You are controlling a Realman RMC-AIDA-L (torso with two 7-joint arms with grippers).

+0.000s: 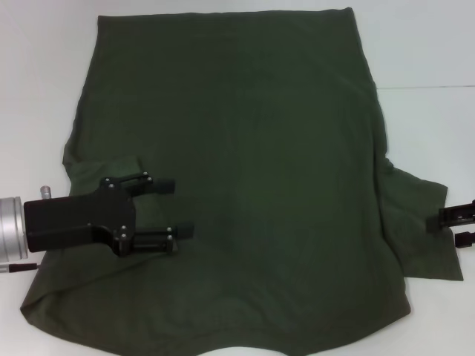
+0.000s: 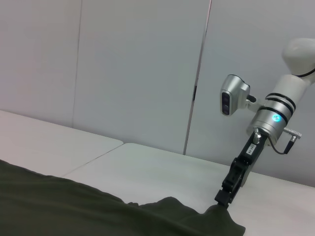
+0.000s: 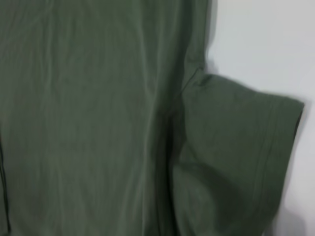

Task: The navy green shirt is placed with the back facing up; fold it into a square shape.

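The navy green shirt (image 1: 237,185) lies spread flat on the white counter (image 1: 423,52), plain side up, covering most of the surface, and serves as the landmark here. Over the shirt's left part, near its left sleeve area, the left end effector (image 1: 177,207) sits low above the cloth with its two black fingers (image 1: 157,182) spread apart and nothing between them, pointing toward the shirt's middle. At the shirt's right sleeve (image 1: 427,222), which juts out from the body onto the counter, the right end effector (image 1: 449,226) meets the sleeve's outer edge; the left wrist view shows its tip (image 2: 222,199) down on the fabric there, and it is open.
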